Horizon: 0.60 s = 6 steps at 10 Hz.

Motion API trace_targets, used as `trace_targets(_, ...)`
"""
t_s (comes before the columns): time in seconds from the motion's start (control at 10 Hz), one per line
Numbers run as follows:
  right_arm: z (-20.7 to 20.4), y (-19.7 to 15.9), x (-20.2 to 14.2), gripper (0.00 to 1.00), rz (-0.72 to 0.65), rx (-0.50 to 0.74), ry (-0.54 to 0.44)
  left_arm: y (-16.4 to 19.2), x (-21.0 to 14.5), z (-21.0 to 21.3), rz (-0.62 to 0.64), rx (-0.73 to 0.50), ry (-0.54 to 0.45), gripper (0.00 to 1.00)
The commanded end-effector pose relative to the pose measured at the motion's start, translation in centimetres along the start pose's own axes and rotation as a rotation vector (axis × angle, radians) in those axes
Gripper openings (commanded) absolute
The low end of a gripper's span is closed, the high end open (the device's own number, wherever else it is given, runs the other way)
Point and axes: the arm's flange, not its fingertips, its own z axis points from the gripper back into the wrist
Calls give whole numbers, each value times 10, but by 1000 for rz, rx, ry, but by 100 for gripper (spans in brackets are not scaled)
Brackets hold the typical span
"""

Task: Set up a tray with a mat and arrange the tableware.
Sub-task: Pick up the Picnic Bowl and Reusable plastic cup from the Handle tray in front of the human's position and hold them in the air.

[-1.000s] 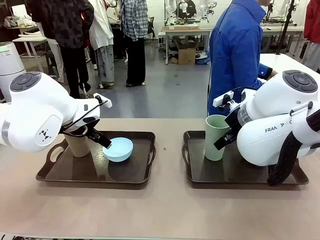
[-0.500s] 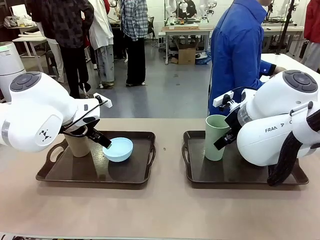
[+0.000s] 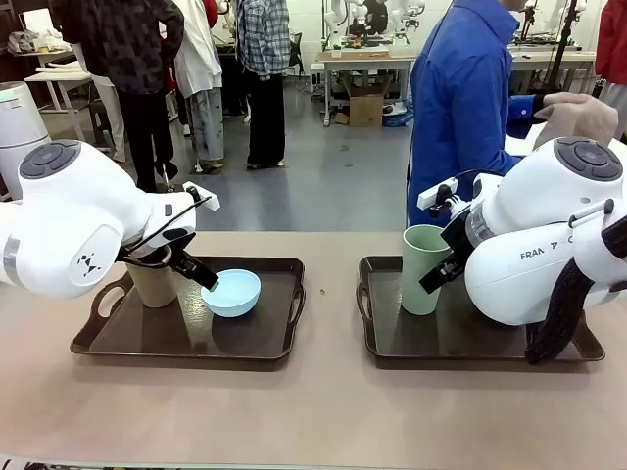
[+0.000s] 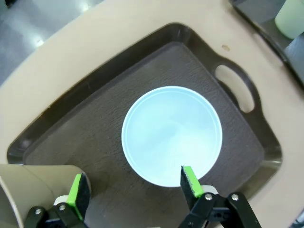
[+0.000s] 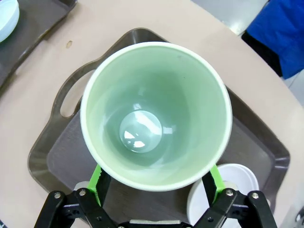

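Counter (image 3: 323, 411) – tan, spans the lower half of the front view, w/ two dark brown handled trays side by side, well apart. Two white arms come in over it: L arm (image 3: 69, 230) from frame left, R arm (image 3: 539, 255) from frame right. Person in a blue jacket (image 3: 460, 108) stands at the far edge, upper right of centre; a beige cloth-like item (image 3: 578, 113) shows at the far upper right, by the sleeve – can't tell what it is.

L tray (image 3: 176, 351), lower left: tan-brown cup (image 3: 153, 284) upright at its far-left part, light blue bowl (image 3: 232, 292) just to the right of it, near mid-tray. R tray (image 3: 441, 338), lower right: pale green cup (image 3: 423, 269) upright near its far-left corner. R wrist view also has a whitish bowl (image 5: 225, 187) just beside that cup, at lower right.

L gripper (image 4: 132, 183): fingers apart, nothing between the pads but tray & the bowl's near rim; one pad is close to the tan-brown cup, the other over the bowl's edge. R gripper (image 5: 156, 180): fingers spread wide, one each side of the pale green cup, which stands on the tray; cup's rim hides whether the pads touch its wall.
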Motion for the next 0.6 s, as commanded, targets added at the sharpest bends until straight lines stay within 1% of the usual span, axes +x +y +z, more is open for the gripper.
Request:
trace_targets(0.0,41,6,2,100,-14,-68,35,-13,-6,37,24,-27,-11,100)
trace_targets(0.1,74,11,-2,100,-36,-81,80,-20,-12,68,7,-47,-13,100)
trace_targets(0.2,100,13,-8,100,-45,-99,98,-26,-14,95,15,-75,-11,100)
trace_targets(0.4,150,13,-24,100,-142,-23,157,-36,-20,138,0,-109,79,100)
trace_targets(0.5,169,10,-39,100,-179,14,201,-39,-26,157,7,-153,118,100)
